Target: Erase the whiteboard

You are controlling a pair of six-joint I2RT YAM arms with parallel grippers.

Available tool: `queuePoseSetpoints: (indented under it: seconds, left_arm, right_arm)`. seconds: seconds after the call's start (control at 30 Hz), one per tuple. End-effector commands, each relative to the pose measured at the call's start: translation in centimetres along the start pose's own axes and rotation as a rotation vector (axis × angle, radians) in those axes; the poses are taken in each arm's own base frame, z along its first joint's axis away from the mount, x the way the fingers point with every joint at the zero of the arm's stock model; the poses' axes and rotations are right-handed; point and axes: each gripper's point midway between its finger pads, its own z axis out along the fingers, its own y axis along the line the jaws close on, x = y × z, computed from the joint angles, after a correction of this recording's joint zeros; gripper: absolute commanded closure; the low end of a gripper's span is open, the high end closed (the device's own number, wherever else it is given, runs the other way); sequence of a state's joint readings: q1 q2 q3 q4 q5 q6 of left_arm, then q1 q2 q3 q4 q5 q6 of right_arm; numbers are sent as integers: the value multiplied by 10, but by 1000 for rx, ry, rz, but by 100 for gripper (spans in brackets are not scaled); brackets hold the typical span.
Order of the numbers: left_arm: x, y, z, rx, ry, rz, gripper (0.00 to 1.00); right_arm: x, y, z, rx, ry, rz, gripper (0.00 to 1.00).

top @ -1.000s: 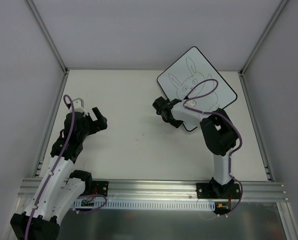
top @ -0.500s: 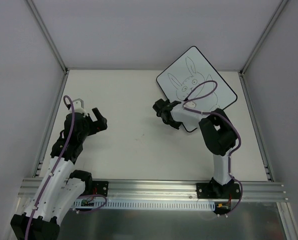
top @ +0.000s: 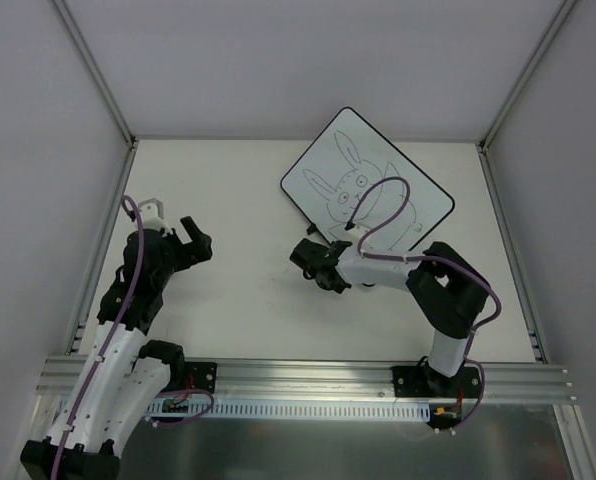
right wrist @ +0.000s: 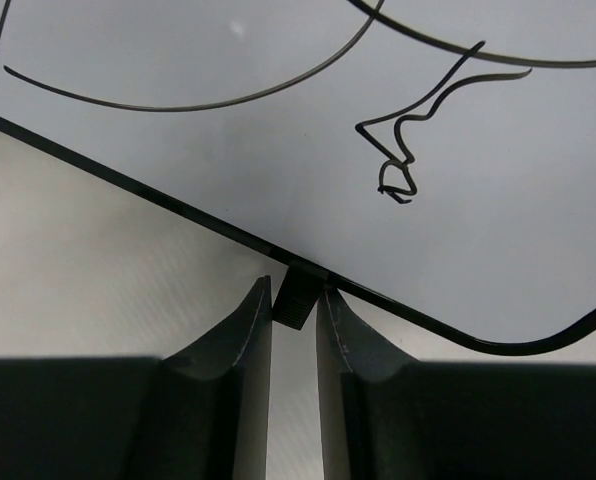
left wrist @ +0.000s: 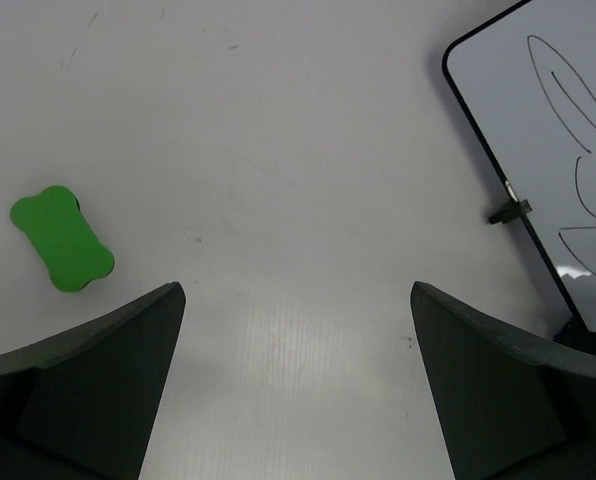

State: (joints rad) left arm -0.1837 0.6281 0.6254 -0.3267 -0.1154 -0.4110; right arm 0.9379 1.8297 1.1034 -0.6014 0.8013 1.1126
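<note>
Whiteboard (top: 368,190): glossy white face, thin black frame. The rabbit drawing (top: 350,183) on it is thin black line, outline only. Its small foot (right wrist: 298,298) is black. Eraser (left wrist: 62,238): solid bright green, with a darker green rim along its lower edge. Table (top: 228,190): matte off-white with a few faint grey scuff marks. Left gripper (left wrist: 293,290) and right gripper (right wrist: 294,300): both matte black, reading dark charcoal up close. Left arm (top: 113,370) and right arm (top: 448,345): white shells, black joints. Cables (top: 390,180): purple. Walls (top: 308,60): plain pale grey. Rail (top: 308,378): silver metal, with a white slotted strip below it.
</note>
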Motion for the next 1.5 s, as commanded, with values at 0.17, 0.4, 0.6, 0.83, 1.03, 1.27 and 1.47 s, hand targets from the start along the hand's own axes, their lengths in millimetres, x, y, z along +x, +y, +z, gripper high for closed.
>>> queuePoseSetpoints:
  seconds: [0.17, 0.4, 0.6, 0.83, 1.03, 1.27, 1.47]
  left_arm:
    - [-7, 4, -1, -24, -43, 14, 1]
    - [-3, 6, 2, -33, -22, 8, 1]
    - [-4, 8, 3, -49, -26, 10, 1]
    - [-4, 9, 4, -55, -27, 12, 1]
    - [-4, 9, 3, -51, -27, 13, 1]
    - [-4, 10, 3, -57, -30, 13, 1]
    - [-4, 10, 4, -59, -26, 15, 1]
  right_arm:
    - [56, -7, -56, -155, 74, -231, 100]
    - [81, -16, -76, -213, 84, -322, 100]
    - [89, -24, -83, -239, 76, -348, 100]
    - [83, -24, -90, -265, 46, -330, 76]
    - [70, -24, -92, -281, 1, -308, 59]
    - [53, -20, -114, -314, -68, -345, 41]
    - [35, -23, -145, -420, -65, -414, 21]
